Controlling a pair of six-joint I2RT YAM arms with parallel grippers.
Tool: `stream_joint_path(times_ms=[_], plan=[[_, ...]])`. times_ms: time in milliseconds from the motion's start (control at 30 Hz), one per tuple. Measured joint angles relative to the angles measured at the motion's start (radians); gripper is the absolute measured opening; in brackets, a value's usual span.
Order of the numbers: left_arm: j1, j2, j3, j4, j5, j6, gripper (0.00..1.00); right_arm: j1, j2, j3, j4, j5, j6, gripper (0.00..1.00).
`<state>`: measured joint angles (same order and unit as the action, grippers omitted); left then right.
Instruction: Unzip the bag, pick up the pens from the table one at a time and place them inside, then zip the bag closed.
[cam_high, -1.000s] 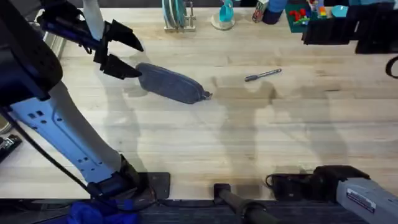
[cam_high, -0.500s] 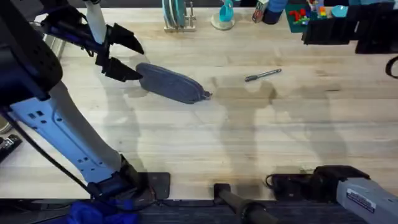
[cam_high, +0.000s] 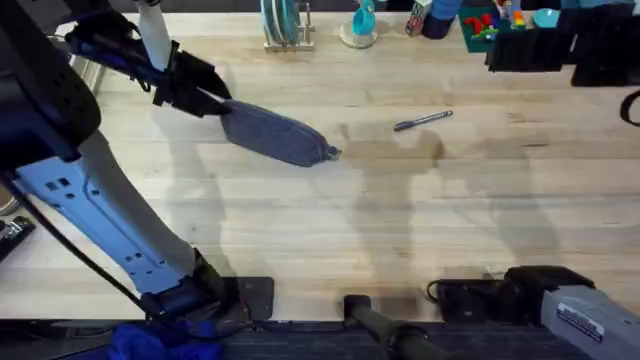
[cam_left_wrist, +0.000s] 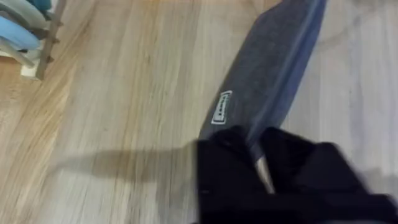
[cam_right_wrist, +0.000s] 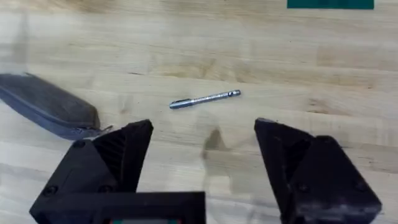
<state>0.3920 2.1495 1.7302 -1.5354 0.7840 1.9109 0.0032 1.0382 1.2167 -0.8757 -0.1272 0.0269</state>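
Right now, near the top of the overhead frame, the right gripper (cam_right_wrist: 202, 155) sits parked at upper right, its black fingers spread wide with nothing between them, its wrist camera looking out over the 1 slim silver-grey metallic pen (cam_right_wrist: 205, 99). Moving down the large pale wooden butcher-block table (cam_high: 400, 230), that pen (cam_high: 422, 121) lies alone right of centre, well apart from everything else. Up at upper left, the left gripper (cam_high: 205, 95) has its fingers pinched together on the left end of the 1 oblong blue-grey denim-like pencil pouch (cam_high: 275, 133); the left wrist view confirms it, fabric (cam_left_wrist: 273, 74) squeezed between the dark fingers (cam_left_wrist: 227, 155). The pouch's small pull tab (cam_high: 334, 153) pokes out at the opposite, right-hand end.

By my read, this is the opening step: anchoring the pouch so it can be unzipped, and the zipper looks shut. Next, the right arm would need to reach across to that tab and draw it along the pouch's length while the left holds firm.

Count: 1 pouch, 1 pen, 2 grippers.
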Motion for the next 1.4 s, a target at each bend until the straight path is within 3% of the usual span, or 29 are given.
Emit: stream_joint_path(times_ms=[33, 100, 900, 1400], plan=[[0.000, 0.000, -0.001, -0.004, 0.000, 0.001, 0.097, 0.000, 0.000, 0.000, 0.000, 0.000, 0.000, 0.997], [-0.002, 0.000, -0.002, -0.004, -0.001, 0.002, 0.048, 0.000, 0.000, 0.000, 0.000, 0.000, 0.000, 0.997], [-0.002, 0.000, -0.003, 0.010, 0.000, 0.002, 0.044, 0.000, 0.000, 0.000, 0.006, -0.009, 0.000, 0.997], [-0.002, 0.000, -0.003, 0.010, 0.000, 0.002, 0.044, 0.008, 0.185, 0.003, -0.068, -0.298, -0.252, 0.998]])
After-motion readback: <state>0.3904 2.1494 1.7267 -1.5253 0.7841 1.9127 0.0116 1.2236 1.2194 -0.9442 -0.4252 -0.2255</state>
